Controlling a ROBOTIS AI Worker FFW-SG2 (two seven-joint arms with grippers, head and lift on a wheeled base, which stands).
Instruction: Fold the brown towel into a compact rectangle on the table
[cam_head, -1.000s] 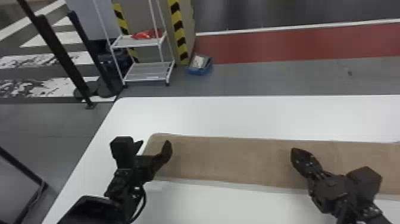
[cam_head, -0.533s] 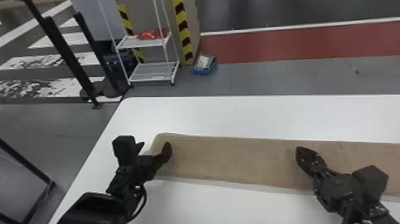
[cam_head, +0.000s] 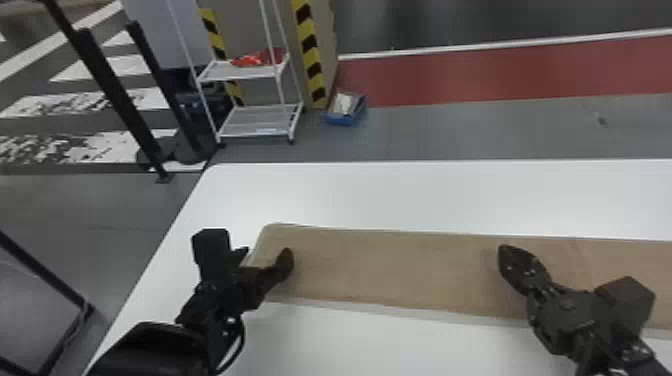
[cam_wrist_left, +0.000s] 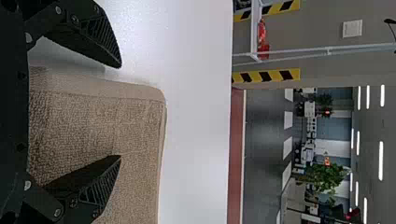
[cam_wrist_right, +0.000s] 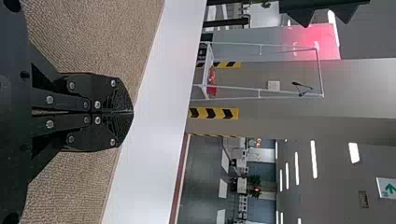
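So the brown towel (cam_head: 390, 265) is lying as a long flat strip on the white table (cam_head: 425, 195), left end rounded at the corner, the rest running off toward the right. A paler strip shows along its near edge. The left gripper (cam_head: 266, 251) is at that left end with its fingers spread wide and nothing between them, one over the towel, the other off past its left edge. The right gripper (cam_head: 505, 250) is over the towel well to the right, fingers shut together; can't tell if they're touching the cloth. Farther out, past the table's far edge on the left, there's a white wire cart (cam_head: 260, 120) with a blue box (cam_head: 345, 110) on the floor just right of it.
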